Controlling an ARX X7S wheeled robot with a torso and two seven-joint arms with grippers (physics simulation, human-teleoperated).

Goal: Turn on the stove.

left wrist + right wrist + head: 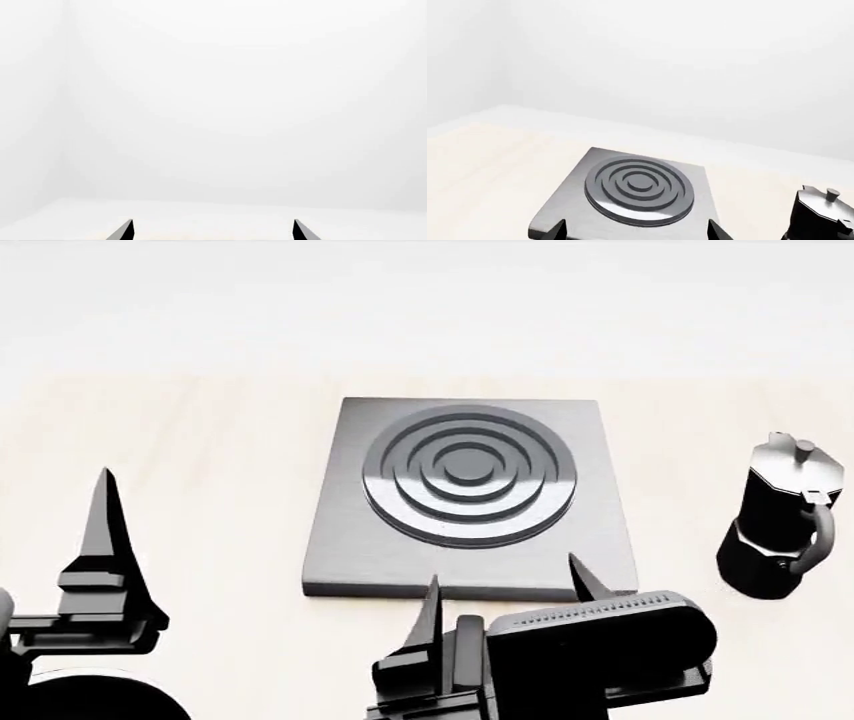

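Observation:
The stove [467, 490] is a flat grey square slab with raised dark concentric rings, in the middle of the pale table. It also shows in the right wrist view [637, 187]. Its knob is partly visible, a grey bar just in front of the stove's near edge, between the right gripper's fingers. My right gripper [507, 585] is open and empty, its fingertips just over the stove's near edge; in its own view [637, 231] the tips straddle the slab's front. My left gripper [107, 510] is at the left, apart from the stove; in its own view [213, 230] the tips are spread wide with nothing between them.
A black moka pot [781, 530] stands upright on the table to the right of the stove, also in the right wrist view [820, 215]. A white wall runs behind the table's far edge [427, 360].

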